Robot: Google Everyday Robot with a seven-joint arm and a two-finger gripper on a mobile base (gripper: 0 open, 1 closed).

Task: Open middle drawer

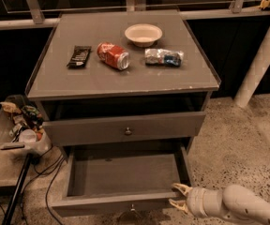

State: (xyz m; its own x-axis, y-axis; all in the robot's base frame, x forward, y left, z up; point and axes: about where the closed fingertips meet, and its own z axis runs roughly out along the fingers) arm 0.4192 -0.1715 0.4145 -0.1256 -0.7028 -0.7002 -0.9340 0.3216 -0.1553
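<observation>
The middle drawer [125,175] stands pulled out at the bottom of the grey cabinet. Its shallow grey box shows nothing inside, and its front panel [102,204] carries a small round knob [132,208]. My gripper [177,196] is at the right end of that front panel, level with it, on a white arm coming in from the lower right. Its two fingers are spread apart, one fingertip [182,187] near the drawer's right front corner. It holds the panel's right edge. Above is another grey drawer front [78,130] with its knob [128,131].
On the cabinet top [93,78] lie a dark snack bar [78,56], a red can on its side [112,55], a white bowl [143,34] and a crushed wrapper [164,57]. A tray of clutter [20,125] and cables are at the left. A white pillar [261,64] stands at the right.
</observation>
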